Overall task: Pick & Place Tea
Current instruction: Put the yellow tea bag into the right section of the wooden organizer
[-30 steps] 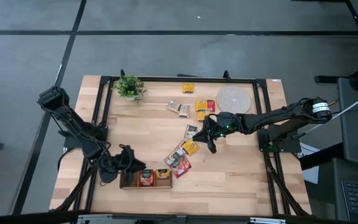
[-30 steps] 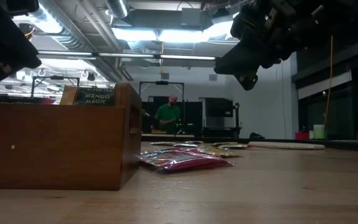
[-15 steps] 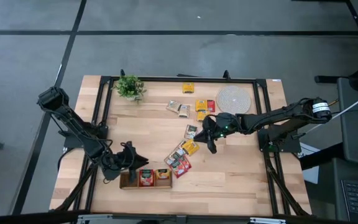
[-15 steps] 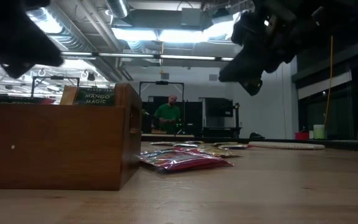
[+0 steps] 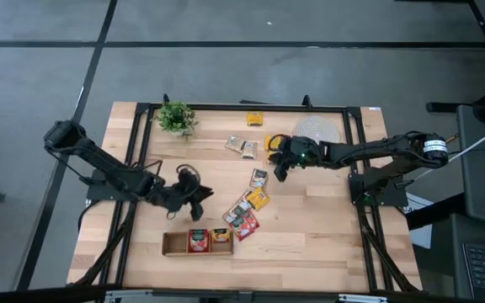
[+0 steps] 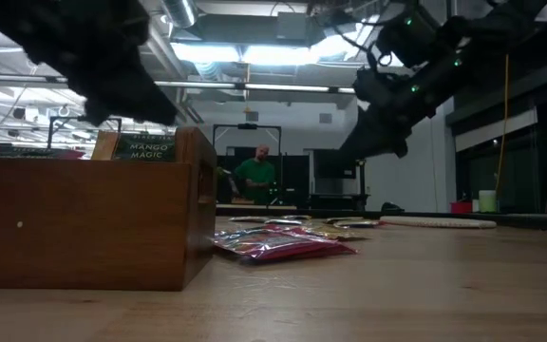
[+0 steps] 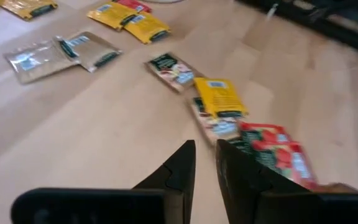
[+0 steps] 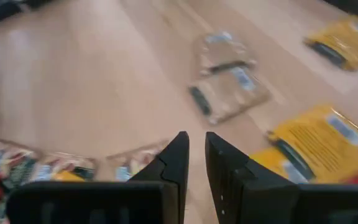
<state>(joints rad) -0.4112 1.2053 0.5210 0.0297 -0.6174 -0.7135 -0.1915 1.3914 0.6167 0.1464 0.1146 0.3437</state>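
Tea sachets lie loose on the wooden table: a red and dark cluster [image 5: 242, 220], a yellow one [image 5: 258, 199], a dark one [image 5: 259, 178], two pale grey ones [image 5: 242, 146] and yellow ones [image 5: 272, 141] by the mat. The long wooden tray [image 5: 173, 245] near the front edge holds a red sachet [image 5: 198, 240] and a yellow one [image 5: 221, 236]. My left gripper [image 5: 200, 194] hovers left of the cluster, its fingers [image 7: 205, 155] a narrow gap apart and empty. My right gripper [image 5: 278, 173] hangs near the yellow sachets by the mat, also narrowly open [image 8: 196, 146] and empty.
A round woven mat [image 5: 317, 132] lies at the far right and a small potted plant [image 5: 175, 118] at the far left. Another yellow sachet [image 5: 255, 119] lies near the far edge. Bare wood stretches between the tray and the grey sachets.
My left gripper has swung from above the tray's left end toward the table's right and far side, ending beside the sachet cluster. My right gripper has moved toward the far edge, from over the yellow sachet to near the sachets by the mat, turning as it went.
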